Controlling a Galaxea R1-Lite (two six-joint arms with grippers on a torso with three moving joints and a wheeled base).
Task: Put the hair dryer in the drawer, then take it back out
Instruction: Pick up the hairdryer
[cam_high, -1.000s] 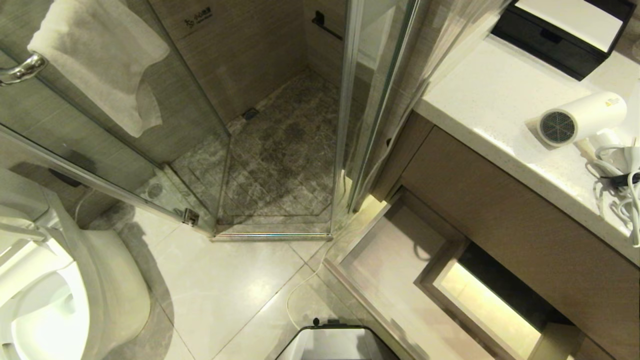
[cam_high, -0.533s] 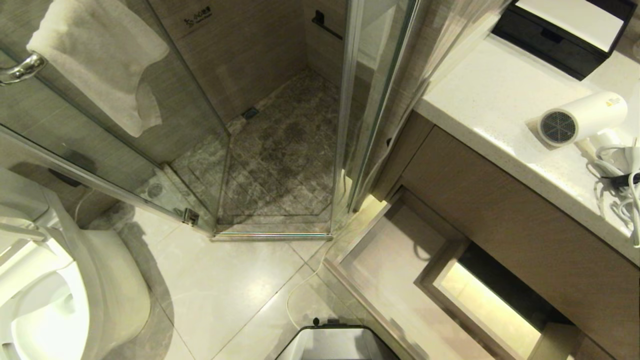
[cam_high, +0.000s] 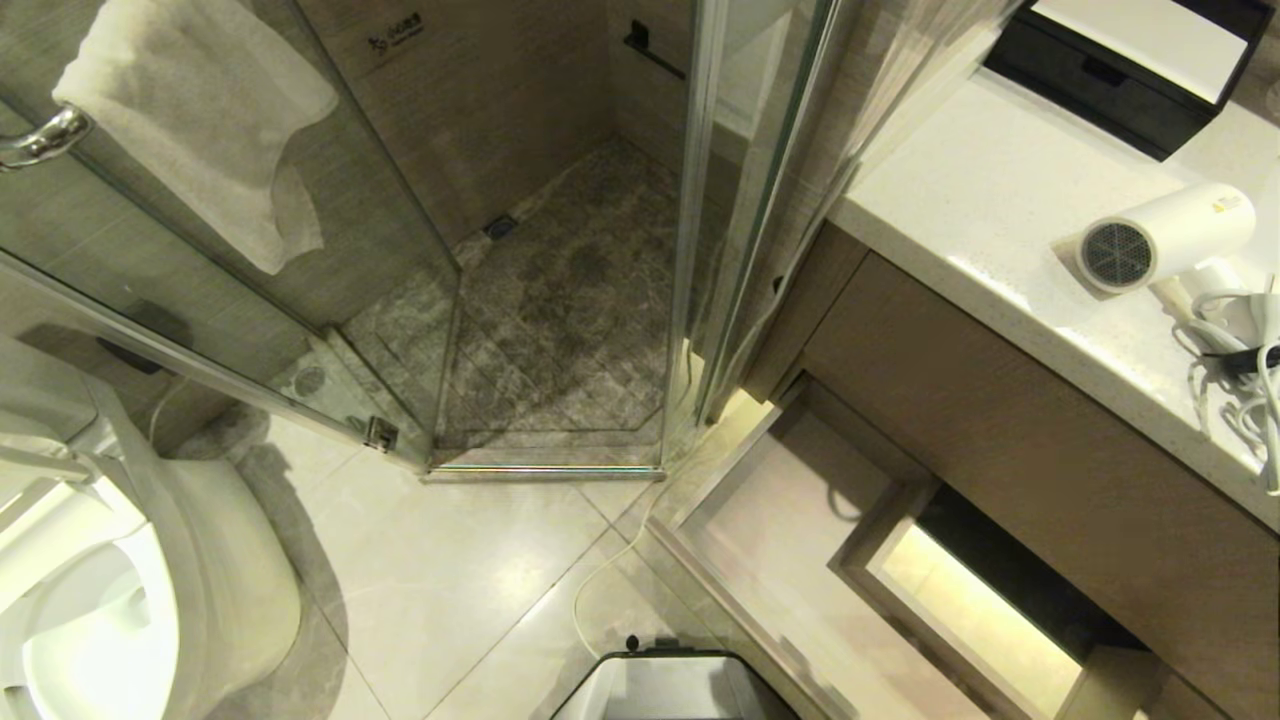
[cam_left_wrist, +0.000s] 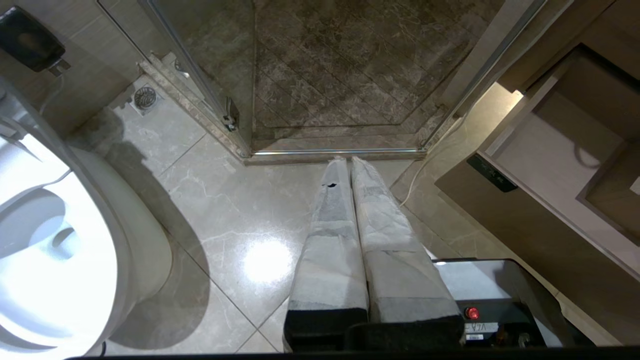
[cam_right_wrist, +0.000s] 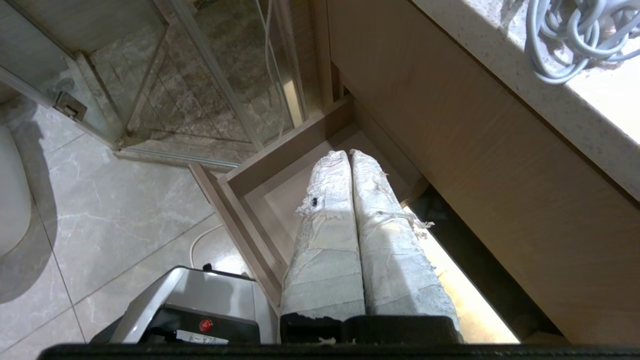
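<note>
the white stone countertop (cam_high: 985, 190) is seen running along the right of the head view, with a tall plain wood-grain panel (cam_high: 1040, 460) below its front edge and, lower again, the drawer (cam_high: 770, 540) pulled out open over the floor, its pale bottom bare and a box-shaped cut-out set into it. nothing is seen inside the drawer, so the first half of the task is judged not yet done. the hair dryer (cam_high: 1165, 236) is found lying on its side on the countertop, near the front edge and toward the right end of what the head view shows. its barrel's long axis is laid at a steep angle to that front edge, the grey mesh rear grille turned toward the shower end, and the handle is pointed toward the front edge, where the bundled white cord (cam_high: 1235, 370) is heaped beside it and partly spilled over the edge. neither arm is caught by the head view. the right gripper (cam_right_wrist: 348, 157) is seen in its own wrist view hanging low over the open drawer with its padded fingers pressed together and nothing held. the cord is seen there up on the countertop, above and off to its outer side, so the dryer is taken to lie up and to the right of it. the left gripper (cam_left_wrist: 345, 162) is likewise closed and empty, parked above the floor tiles before the shower threshold, well apart from the countertop. the right arm is judged much the nearer, and a rise above the counter's edge, with the fingers parted, would be called for first.
</note>
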